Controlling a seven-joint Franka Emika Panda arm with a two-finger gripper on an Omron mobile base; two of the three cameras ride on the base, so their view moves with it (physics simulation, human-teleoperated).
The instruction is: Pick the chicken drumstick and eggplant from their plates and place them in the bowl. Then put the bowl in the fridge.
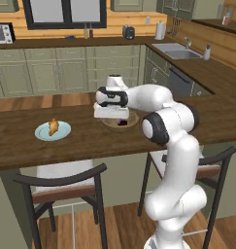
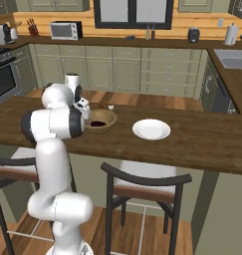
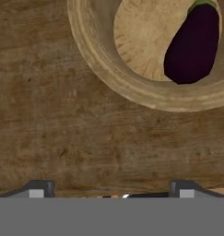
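The eggplant (image 3: 192, 46) lies inside the bowl (image 3: 132, 90) on the wooden counter (image 3: 62, 138), against its near wall, so 1 of 2 items looks delivered. The gripper (image 3: 111, 188) hovers just beside the bowl's rim with its jaws spread wide and nothing between them. The chicken drumstick (image 1: 53, 126) sits on its pale blue plate (image 1: 42, 132), well apart along the counter, likely the next target. The other plate (image 2: 151, 129) lies bare.

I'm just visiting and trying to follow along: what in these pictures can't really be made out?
- Bowl, left base view: mostly hidden behind the arm's hand.
- Eggplant, hand view: its top is cut off by the picture's edge.
- Chicken drumstick, left base view: too small for detail.
- Gripper, hand view: just the fingertips poke up, spread wide.
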